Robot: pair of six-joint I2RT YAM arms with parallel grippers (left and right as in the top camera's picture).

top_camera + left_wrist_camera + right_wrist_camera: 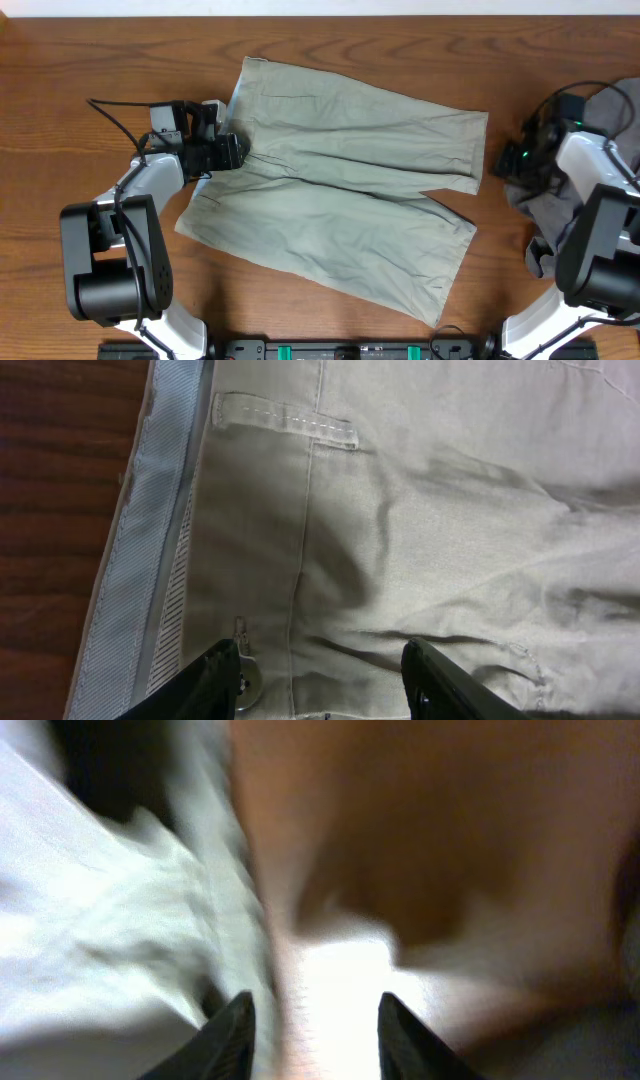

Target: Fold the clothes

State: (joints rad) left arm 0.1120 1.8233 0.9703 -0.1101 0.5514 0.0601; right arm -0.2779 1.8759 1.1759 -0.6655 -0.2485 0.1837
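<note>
The khaki-green shorts [340,190] lie spread flat in the middle of the table, waistband to the left and both legs pointing right. My left gripper [232,152] rests over the waistband at the fly. In the left wrist view it [325,682] is open above the fabric [430,510], with a metal button [250,685] beside one finger. A darker grey garment [535,210] lies crumpled at the right edge. My right gripper [505,162] hovers between the upper leg's hem and that grey garment. The blurred right wrist view shows it [312,1030] open, with nothing between its fingers.
Brown wood table [80,60] surrounds the shorts. The pale striped inner waistband [150,540] shows in the left wrist view. Pale fabric [110,920] lies left of the right gripper, with wood [430,840] to its right. Both arm bases stand at the front corners.
</note>
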